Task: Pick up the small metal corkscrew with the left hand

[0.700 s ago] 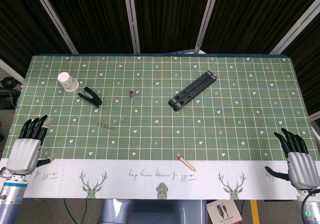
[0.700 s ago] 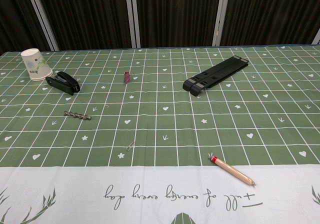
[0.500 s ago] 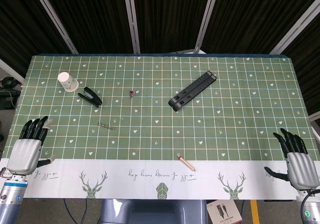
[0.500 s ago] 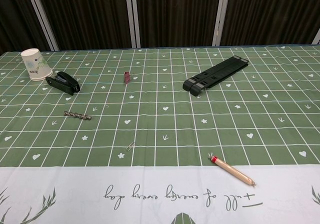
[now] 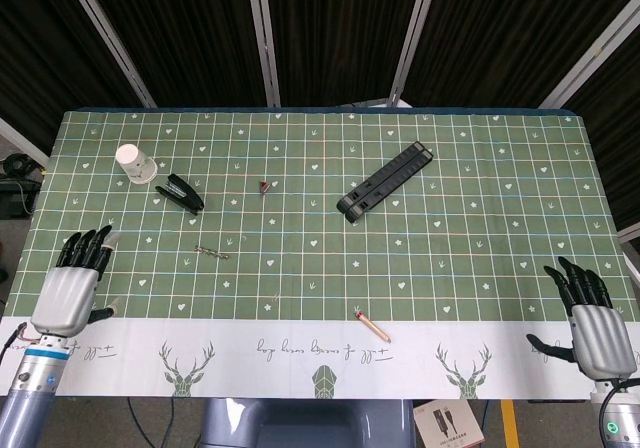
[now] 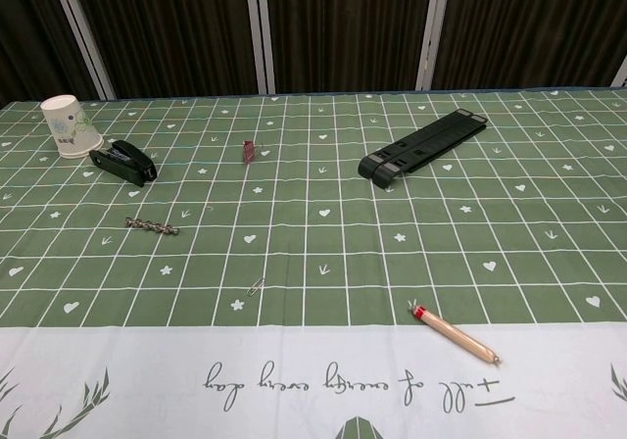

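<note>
Corkscrew untouched, reach not yet made

Corkscrew (image 5: 211, 253), small and metal, lies flat on the green checked cloth of the bench (image 5: 480, 258), toward my left side, nearer to me than the black stapler (image 5: 181, 193) and the upturned paper cup (image 5: 134, 162). A small paper clip (image 6: 256, 286) lies nearer the cloth's white border, a pencil (image 5: 371, 325) further right. My left robot hand (image 5: 70, 286) hovers at the near left edge, fingers spread and holding nothing, well apart from the corkscrew. My right robot hand (image 5: 595, 323) sits likewise released at the near right corner. By my reckoning nothing of the task is done: reach, grasp and lift all remain.
</note>
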